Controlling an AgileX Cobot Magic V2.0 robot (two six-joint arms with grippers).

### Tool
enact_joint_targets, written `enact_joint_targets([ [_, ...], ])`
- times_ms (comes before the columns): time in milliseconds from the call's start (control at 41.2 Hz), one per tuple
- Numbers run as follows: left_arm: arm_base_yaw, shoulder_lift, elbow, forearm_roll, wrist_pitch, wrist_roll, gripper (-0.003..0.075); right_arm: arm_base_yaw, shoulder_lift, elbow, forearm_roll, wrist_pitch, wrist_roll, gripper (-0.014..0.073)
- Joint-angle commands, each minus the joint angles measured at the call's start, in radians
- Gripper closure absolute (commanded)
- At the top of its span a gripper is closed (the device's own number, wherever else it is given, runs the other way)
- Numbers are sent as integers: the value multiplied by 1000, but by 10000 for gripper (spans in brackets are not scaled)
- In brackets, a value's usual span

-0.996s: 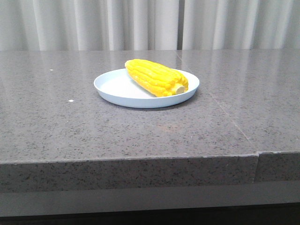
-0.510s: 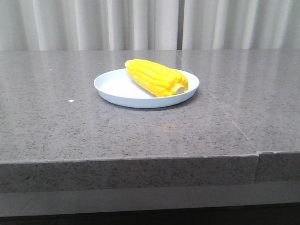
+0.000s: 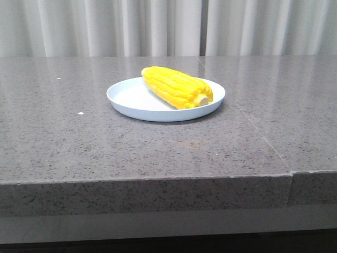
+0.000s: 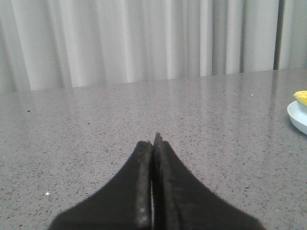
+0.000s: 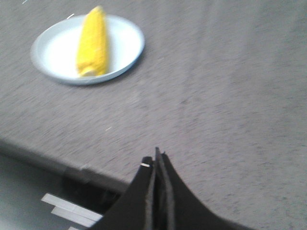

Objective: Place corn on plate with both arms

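Note:
The yellow corn [image 3: 176, 87] lies on the pale blue-white plate [image 3: 131, 100] in the middle of the grey stone table, its cream stub end toward the front right. Neither arm shows in the front view. My left gripper [image 4: 153, 141] is shut and empty, high over bare table well to the left of the plate; the plate's rim [image 4: 298, 116] and a bit of corn [image 4: 301, 97] show at that view's edge. My right gripper [image 5: 156, 158] is shut and empty near the table's front edge, away from the plate [image 5: 122, 45] and corn [image 5: 93, 40].
The table's front edge [image 3: 158, 182] drops to a lower ledge. A seam [image 3: 258, 132] runs across the right part of the tabletop. White curtains [image 3: 158, 26] hang behind the table.
The front view has shifted very slightly; the corn and plate rest as before. No arm shows in any front frame.

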Motion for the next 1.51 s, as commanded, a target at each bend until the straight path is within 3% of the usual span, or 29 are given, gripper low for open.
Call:
enact_joint_targets([
  [0,1,-20,3,-13,-90,-12,740,-93,-77,105,-5,-245,-12,713],
  [194,1,-20,3,-13,-90,-12,740,-216,-236,361,-4,-484,-12,713],
  [486,1,-20,3,-13,-90,-12,741,-228,-316,560,6,-711,-11,713],
  [1482,1,-20,3,-13,-90,-12,740,-228,-316,560,6,-711,61,713],
])
